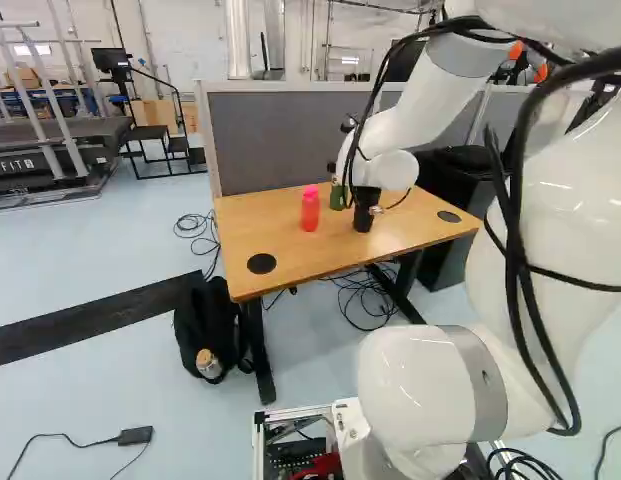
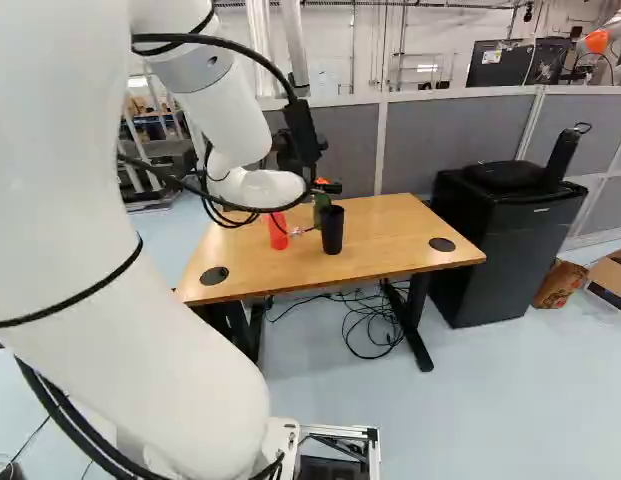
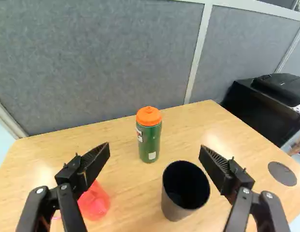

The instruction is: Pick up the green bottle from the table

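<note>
Fingers (image 3: 95, 165) spread wide; green bottle (image 3: 150, 142) stands upright ahead, far and left of the black cup (image 3: 172, 207).

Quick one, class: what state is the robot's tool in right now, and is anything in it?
Tool: open and holding nothing; the green bottle stands ahead of it on the table.

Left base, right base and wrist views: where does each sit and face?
Left base: behind the arm, to its left, facing ahead and down at the table; arm at right.
Right base: likewise, to its right; arm at left.
Wrist: on the wrist, looking along the open gripper at the green bottle.
All share table and black cup.
</note>
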### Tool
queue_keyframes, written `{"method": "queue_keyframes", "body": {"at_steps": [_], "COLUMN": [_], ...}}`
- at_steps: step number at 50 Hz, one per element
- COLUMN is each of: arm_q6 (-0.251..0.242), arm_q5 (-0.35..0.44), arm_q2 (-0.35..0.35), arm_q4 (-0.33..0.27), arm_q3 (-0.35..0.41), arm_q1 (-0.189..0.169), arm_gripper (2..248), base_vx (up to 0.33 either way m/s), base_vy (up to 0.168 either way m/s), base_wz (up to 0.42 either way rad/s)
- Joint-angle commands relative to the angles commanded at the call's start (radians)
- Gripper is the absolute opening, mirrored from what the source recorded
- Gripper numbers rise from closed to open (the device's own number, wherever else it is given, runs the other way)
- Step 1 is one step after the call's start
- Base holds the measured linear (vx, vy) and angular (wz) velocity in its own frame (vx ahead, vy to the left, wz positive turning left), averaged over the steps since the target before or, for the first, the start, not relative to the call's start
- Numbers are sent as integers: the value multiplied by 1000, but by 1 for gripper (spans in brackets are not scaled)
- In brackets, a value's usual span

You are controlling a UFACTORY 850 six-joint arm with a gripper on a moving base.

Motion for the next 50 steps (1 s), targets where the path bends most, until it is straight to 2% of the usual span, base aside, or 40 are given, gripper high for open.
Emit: {"method": "queue_keyframes", "body": {"at_steps": [36, 50], "arm_q6": [0, 0], "arm_q5": [-222, -244], "arm_q2": [-117, -185], "arm_q4": [0, 0], "arm_q3": [-198, -275], "arm_q1": [-39, -41], "arm_gripper": [247, 247], "base_vx": [0, 0], "base_vy": [0, 0], "base_wz": [0, 0]}}
